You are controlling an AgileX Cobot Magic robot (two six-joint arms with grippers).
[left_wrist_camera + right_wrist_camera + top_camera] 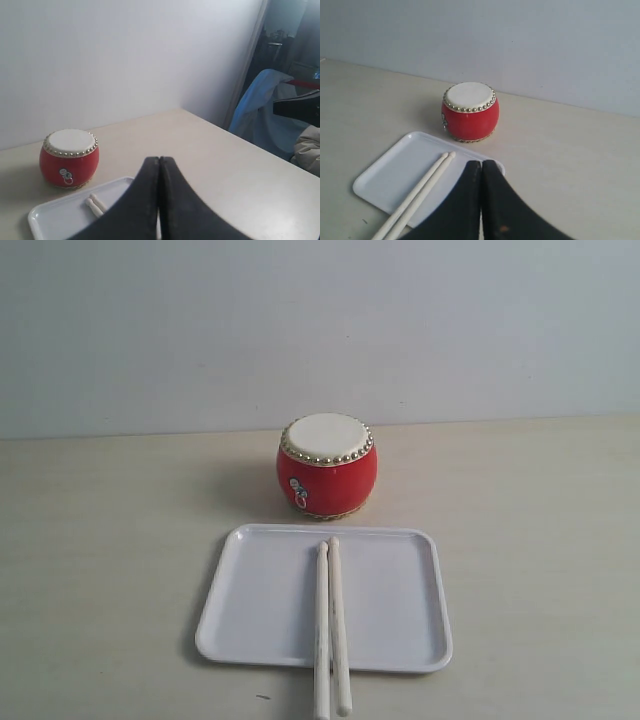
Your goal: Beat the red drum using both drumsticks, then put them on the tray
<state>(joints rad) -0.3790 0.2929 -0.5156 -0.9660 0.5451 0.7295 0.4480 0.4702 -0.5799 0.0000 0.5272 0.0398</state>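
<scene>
left gripper (159, 160) shows closed only in wrist view.

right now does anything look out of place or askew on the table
Only a small thing: the drumsticks lie side by side on the tray, but jut past its rim on the side away from the red drum, which stands upright. Nothing looks spilled or damaged.

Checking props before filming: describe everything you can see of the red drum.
The red drum is a small barrel with glossy red sides, a cream skin top ringed by brass-coloured studs, and a small ring fitting on its side. It stands upright on the table, just beyond the far rim of the white tray, apparently not touching it. Nothing rests on it.
</scene>
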